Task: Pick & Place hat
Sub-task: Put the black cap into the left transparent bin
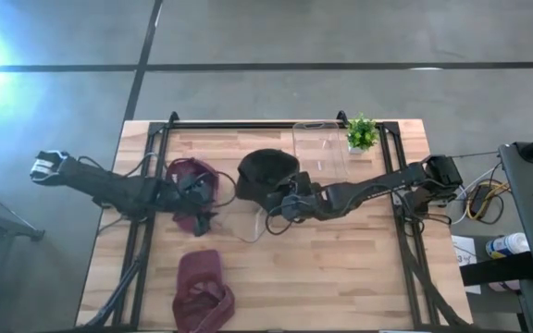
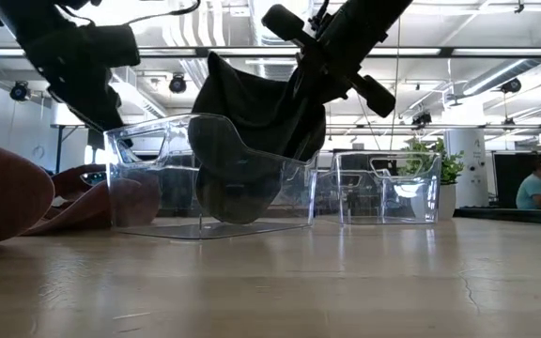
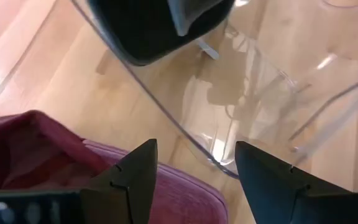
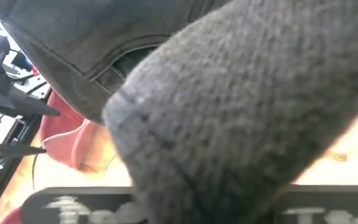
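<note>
Right gripper [image 1: 280, 205] jaws clamped on black hat [image 1: 266, 174], holding it off counter [image 1: 359, 268], hat hanging partly inside clear bin [image 2: 209, 178]. Left gripper [image 3: 194, 180] jaws half open, empty, just above maroon hat [image 1: 190, 176] beside that bin. Another maroon hat [image 1: 202, 287] lies at near counter edge.

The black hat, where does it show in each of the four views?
High: black hat at table centre, by the right tool.
Low: hanging into the clear bin, upper middle.
Left wrist: top edge.
Right wrist: fills the frame.
Shared landmark: the clear bin.
</note>
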`<state>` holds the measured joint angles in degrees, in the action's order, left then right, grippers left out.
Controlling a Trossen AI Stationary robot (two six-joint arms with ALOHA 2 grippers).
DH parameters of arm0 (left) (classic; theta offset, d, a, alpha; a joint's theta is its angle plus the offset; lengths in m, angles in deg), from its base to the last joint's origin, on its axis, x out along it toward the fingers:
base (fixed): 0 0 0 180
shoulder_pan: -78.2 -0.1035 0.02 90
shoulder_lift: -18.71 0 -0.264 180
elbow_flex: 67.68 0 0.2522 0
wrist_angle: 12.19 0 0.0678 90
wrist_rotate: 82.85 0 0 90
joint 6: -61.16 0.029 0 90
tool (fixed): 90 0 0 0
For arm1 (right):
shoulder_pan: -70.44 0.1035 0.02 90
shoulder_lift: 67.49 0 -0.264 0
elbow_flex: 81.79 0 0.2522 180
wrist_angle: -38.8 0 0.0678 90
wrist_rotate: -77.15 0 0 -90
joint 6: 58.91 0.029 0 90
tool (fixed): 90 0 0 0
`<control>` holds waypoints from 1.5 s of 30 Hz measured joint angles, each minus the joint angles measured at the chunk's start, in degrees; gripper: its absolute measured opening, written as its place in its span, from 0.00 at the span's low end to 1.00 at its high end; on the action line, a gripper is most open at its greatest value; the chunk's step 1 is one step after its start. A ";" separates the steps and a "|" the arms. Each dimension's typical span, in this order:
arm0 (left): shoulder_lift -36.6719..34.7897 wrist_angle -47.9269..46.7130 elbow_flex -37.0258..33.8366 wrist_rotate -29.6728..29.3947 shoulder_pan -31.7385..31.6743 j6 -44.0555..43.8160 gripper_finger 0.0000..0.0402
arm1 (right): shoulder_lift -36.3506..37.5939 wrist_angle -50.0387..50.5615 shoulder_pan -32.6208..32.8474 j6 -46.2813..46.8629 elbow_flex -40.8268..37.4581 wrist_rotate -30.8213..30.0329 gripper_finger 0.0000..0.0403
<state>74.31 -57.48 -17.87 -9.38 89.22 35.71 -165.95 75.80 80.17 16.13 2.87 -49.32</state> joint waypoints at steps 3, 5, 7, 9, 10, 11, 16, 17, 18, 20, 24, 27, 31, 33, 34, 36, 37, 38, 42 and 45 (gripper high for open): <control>-0.02 -0.07 -0.02 -0.01 1.01 0.38 0.52 | -0.01 -0.17 0.00 -0.30 0.24 0.44 0.03; 0.00 0.05 -0.28 0.16 1.29 0.07 0.52 | -0.41 -1.58 0.00 -1.37 0.57 1.44 0.03; 0.00 0.53 -0.51 1.14 1.50 -0.91 0.52 | -1.23 -2.12 -0.01 -1.98 1.20 1.93 0.03; 0.08 1.62 -0.63 2.21 1.80 -1.83 0.52 | -2.85 -2.00 0.00 -2.91 2.00 2.08 0.03; 0.12 2.39 -0.63 2.51 1.99 -2.15 0.52 | -3.70 -2.12 -0.01 -3.39 2.47 2.30 0.03; 0.14 3.40 -0.69 2.59 2.19 -2.55 0.52 | -4.49 -2.03 -0.03 -3.76 2.87 2.59 0.03; 1.67 7.91 -0.70 4.04 3.45 -3.24 0.52 | -7.87 -1.81 -0.04 -6.44 5.56 2.94 0.03; 2.16 8.39 -0.70 4.36 3.90 -3.56 0.52 | -8.36 -1.08 -0.02 -6.54 6.23 2.41 0.03; 2.75 8.55 -0.70 4.83 4.33 -3.71 0.52 | -8.54 0.06 0.00 -6.48 6.66 1.65 0.03; 3.77 9.36 -0.61 5.00 5.31 -4.05 0.52 | -8.55 2.14 0.00 -5.40 6.93 0.14 0.03; 4.74 10.51 -0.43 3.23 7.02 -4.86 0.52 | -8.49 5.01 -0.04 -0.64 6.88 -0.89 0.03; 4.53 10.49 0.30 0.89 7.28 -4.74 0.52 | -8.49 4.87 0.06 1.44 6.86 -0.71 0.03; 4.26 10.54 0.76 -0.03 7.10 -2.83 0.52 | -8.49 4.87 0.11 3.14 6.73 0.91 0.04; 4.26 10.49 0.76 -0.33 7.11 -2.67 0.52 | -8.49 4.83 0.11 3.39 6.69 1.87 0.06; 4.26 10.57 0.76 -0.42 7.11 -2.67 0.52 | -8.49 4.83 0.11 3.84 6.62 2.01 0.08; 4.30 10.48 0.76 -0.46 7.11 -2.67 0.52 | -8.49 4.83 0.11 4.72 6.43 2.09 0.12; 4.30 10.53 0.76 -0.46 7.11 -2.67 0.52 | -8.49 4.85 0.11 4.76 6.34 2.12 0.14; 4.30 10.55 0.76 -0.47 7.11 -2.67 0.52 | -8.49 4.86 0.11 4.79 6.34 2.18 0.16; 4.28 10.43 1.01 -0.50 7.11 -2.65 0.52 | -8.49 4.81 0.11 4.50 6.34 2.28 0.24; 4.24 10.50 1.66 -1.62 7.09 -2.44 0.52 | -8.49 4.79 0.11 4.25 6.34 3.21 0.29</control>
<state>78.55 -46.97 -16.21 -11.00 96.31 33.28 -174.44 80.59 80.28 20.39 9.21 -46.11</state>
